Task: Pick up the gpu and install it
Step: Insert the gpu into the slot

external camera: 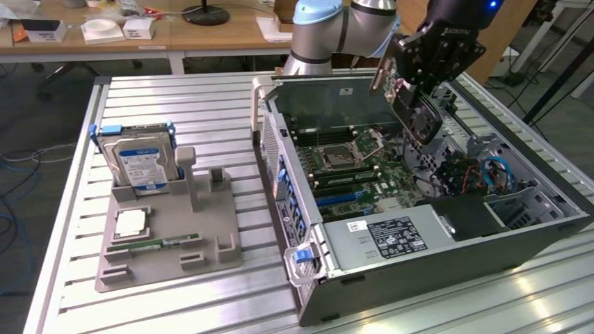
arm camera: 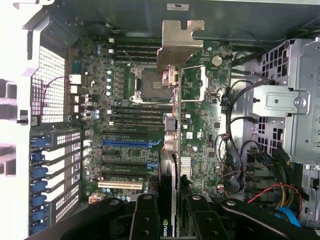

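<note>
Slatted metal table (external camera: 186, 111) carrying two containers. At the exterior view's left, one grey tray (external camera: 160, 263) holds three parts: one hard drive (external camera: 141, 161) standing upright in its slot, one square processor chip (external camera: 131, 223) lying flat, and one narrow memory stick (external camera: 153, 244) lying flat just beside the chip. At the exterior view's right, one open computer case (external camera: 436, 282) lies on its side; inside are one motherboard (external camera: 357, 170) and one silver power supply (external camera: 390, 236). Over the open case, one gripper (external camera: 418, 87) is closed part-way, clamping one gpu (external camera: 422, 120) between its fingers. The card hangs tilted above the motherboard, silver bracket (arm camera: 180, 45) leading; contact with the board cannot be judged.
</note>
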Tool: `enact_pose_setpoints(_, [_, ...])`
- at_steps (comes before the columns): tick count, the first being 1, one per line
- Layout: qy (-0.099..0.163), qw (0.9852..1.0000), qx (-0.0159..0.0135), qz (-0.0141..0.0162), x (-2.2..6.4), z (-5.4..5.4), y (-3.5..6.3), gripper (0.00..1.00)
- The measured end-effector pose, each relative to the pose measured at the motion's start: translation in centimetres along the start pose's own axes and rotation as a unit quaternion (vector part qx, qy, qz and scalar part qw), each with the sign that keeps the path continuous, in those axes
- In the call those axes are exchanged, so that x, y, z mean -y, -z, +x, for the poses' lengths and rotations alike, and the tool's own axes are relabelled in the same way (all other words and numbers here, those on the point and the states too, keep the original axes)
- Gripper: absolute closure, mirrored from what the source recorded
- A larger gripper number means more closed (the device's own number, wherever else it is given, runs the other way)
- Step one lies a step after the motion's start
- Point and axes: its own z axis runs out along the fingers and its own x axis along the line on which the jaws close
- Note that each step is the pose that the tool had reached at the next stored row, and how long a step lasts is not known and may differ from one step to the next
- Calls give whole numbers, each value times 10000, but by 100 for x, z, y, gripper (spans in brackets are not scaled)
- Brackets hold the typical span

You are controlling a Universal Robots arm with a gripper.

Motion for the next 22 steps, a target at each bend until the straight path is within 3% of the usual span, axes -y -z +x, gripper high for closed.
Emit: enact_pose_setpoints(22, [491,9988,-17,13,0,0,0,74])
